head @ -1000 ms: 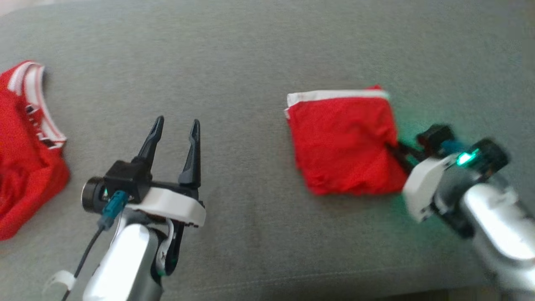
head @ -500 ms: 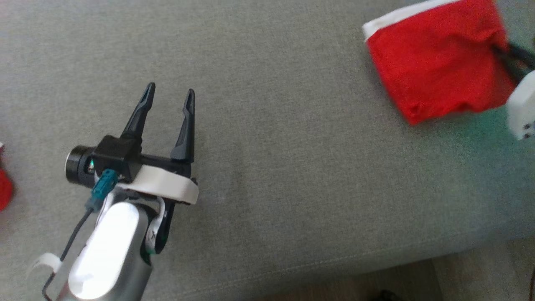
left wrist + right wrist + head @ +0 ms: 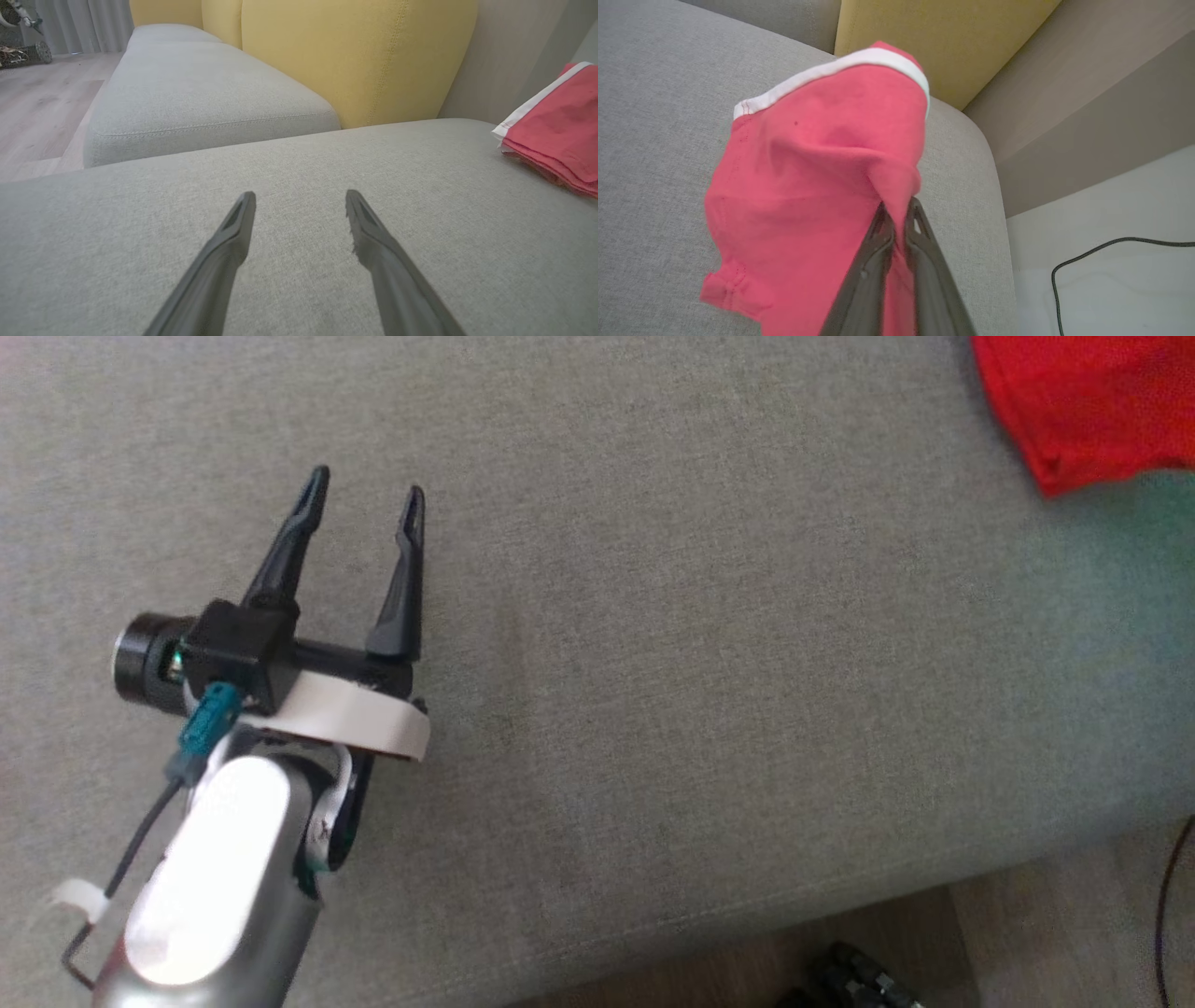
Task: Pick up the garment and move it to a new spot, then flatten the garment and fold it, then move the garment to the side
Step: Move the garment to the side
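The garment point(image 3: 808, 186) is a folded red piece with a white trim band. In the right wrist view my right gripper point(image 3: 899, 210) is shut on its right edge, and the cloth hangs bunched from the fingers over the grey sofa cushion point(image 3: 654, 116). A corner of the garment point(image 3: 1092, 401) sits at the top right of the head view. From the left wrist it appears at the right edge as a folded red garment point(image 3: 556, 135). My left gripper point(image 3: 362, 497) hovers open over bare cushion, holding nothing, as the left wrist view also shows for this gripper point(image 3: 301, 200).
Yellow back cushions point(image 3: 355, 56) rise behind the grey seat. The cushion's front edge point(image 3: 747, 915) runs along the bottom of the head view, with wood floor below it. A black cable point(image 3: 1111, 252) lies on the pale floor past the sofa's end.
The head view has swung, so the garment slid from centre-right to the top right corner and the other red cloth left the picture. The right gripper stays shut on the garment.
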Motion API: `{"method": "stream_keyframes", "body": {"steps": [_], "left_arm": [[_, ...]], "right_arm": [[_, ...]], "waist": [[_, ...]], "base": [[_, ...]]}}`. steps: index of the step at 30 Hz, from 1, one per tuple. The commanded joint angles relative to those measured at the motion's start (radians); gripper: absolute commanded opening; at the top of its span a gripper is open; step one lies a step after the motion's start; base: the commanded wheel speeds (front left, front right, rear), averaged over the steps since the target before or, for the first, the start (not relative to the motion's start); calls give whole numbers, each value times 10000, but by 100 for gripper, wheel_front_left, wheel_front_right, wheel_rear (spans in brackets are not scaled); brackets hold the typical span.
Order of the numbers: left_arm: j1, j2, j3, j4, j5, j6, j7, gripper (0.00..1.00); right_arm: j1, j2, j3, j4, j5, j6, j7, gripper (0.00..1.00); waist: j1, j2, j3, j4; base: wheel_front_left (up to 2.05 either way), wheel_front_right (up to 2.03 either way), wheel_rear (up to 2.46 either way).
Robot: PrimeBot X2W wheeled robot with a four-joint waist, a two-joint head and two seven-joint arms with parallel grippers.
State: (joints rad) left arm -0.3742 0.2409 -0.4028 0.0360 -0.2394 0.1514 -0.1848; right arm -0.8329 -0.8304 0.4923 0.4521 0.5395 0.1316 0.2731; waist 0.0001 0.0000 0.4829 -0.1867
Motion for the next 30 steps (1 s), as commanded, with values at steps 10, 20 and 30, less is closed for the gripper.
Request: {"method": "stream_keyframes", "body": {"steps": [10,20,30], "left_arm": [[-740,420,293,-492,140,15,206,100],[-683,418,237,-408,61,77,137,100],[-217,369,285,-110,-204,195,-43,100]], "right_arm": [[-562,96,-258,172,407,-9,-348,24],[-233,506,-739,305,377,-9,-871,100],[1230,1906,-2728,-292,-82,-9,-2311,100]], "waist": [[-1,0,516,-463],[-1,0,367,-529],[-1,0,-473,-546]], "base": [[0,0,0],[0,0,0],[0,0,0]]}}
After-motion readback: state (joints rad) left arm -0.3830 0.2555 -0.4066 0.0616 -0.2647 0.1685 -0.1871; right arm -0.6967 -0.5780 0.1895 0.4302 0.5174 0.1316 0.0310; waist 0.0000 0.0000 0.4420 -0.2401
